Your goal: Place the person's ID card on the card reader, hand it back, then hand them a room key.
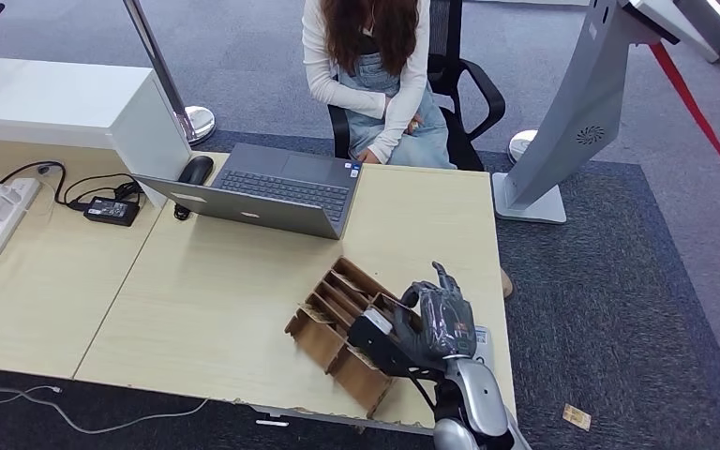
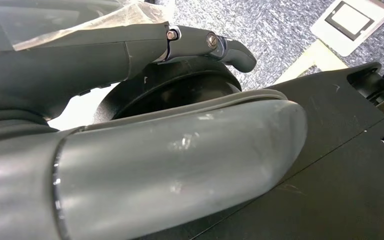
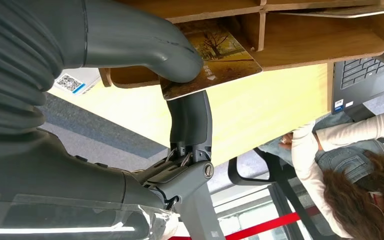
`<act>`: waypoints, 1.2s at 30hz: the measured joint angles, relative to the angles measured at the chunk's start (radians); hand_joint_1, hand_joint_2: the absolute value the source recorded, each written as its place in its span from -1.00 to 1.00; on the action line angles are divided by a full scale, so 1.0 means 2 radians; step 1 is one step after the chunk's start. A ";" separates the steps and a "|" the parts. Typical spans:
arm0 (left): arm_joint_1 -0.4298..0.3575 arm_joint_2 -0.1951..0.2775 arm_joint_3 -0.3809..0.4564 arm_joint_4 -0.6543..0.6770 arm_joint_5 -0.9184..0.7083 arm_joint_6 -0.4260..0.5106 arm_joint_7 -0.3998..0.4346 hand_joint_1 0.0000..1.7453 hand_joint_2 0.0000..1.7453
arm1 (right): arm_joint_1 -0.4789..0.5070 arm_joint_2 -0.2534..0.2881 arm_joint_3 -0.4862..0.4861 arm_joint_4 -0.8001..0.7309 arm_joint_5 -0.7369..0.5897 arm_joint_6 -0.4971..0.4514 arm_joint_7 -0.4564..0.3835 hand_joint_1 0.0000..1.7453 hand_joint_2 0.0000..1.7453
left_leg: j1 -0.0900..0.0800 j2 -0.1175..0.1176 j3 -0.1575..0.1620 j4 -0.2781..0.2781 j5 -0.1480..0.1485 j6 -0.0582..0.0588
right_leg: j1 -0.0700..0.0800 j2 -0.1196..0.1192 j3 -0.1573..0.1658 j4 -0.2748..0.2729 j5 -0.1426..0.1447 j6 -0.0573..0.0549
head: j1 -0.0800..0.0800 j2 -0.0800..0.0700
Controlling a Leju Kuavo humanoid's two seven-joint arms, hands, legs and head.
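Grey-blue carpet surrounds a pale wooden desk (image 1: 244, 291), where a brown cardboard organiser with slotted compartments (image 1: 337, 323) sits near the robot's edge and an open grey laptop (image 1: 272, 192) stands farther back. Behind the laptop a person in a white long-sleeved top and denim dungarees (image 1: 375, 84) sits on a black office chair (image 1: 469, 94), arms folded in the lap. A white power strip (image 1: 0, 216) and a black power adapter (image 1: 111, 210) lie on the adjoining desk at left.

From the head view, the right robot hand (image 1: 436, 323) hovers at the organiser's right end, dark fingers curled, though what it carries is hard to read there. The right wrist view settles that: the thick grey thumb (image 3: 145, 50) and a darker finger (image 3: 190, 120) pinch a card printed with an autumn-tree picture (image 3: 215, 55), its far part lying at the mouth of an organiser compartment. That same view shows a white QR-code label (image 3: 72, 82) just beside the organiser.

The left wrist view shows the left robot hand (image 2: 155, 150) beside dark parts, with carpet beyond; whether its fingers are spread or closed I cannot tell.
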 joint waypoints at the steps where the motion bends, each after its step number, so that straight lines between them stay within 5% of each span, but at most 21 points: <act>1: 0.000 0.000 0.000 0.000 0.000 0.000 0.000 -1.00 -1.00 | 0.000 0.000 0.000 0.000 0.000 -0.001 0.000 0.54 1.00 | 0.000 0.000 0.000 0.000 0.000 0.000 | 0.000 0.000 0.000 0.000 0.000 0.000 | 0.000 0.000; 15: 0.000 0.000 0.000 0.000 0.000 -0.001 -0.002 -1.00 -1.00 | 0.000 0.002 0.001 -0.006 -0.008 -0.044 -0.023 0.94 1.00 | 0.000 0.000 0.000 0.000 0.000 0.000 | 0.000 0.000 0.000 0.000 0.000 0.000 | 0.000 0.000; 36: 0.000 0.000 -0.001 0.000 0.000 0.005 -0.009 -1.00 -1.00 | 0.014 0.012 0.008 -0.222 -0.030 -0.115 -0.070 0.88 1.00 | 0.000 0.000 0.000 0.000 0.000 0.000 | 0.000 0.000 0.000 0.000 0.000 0.000 | 0.000 0.000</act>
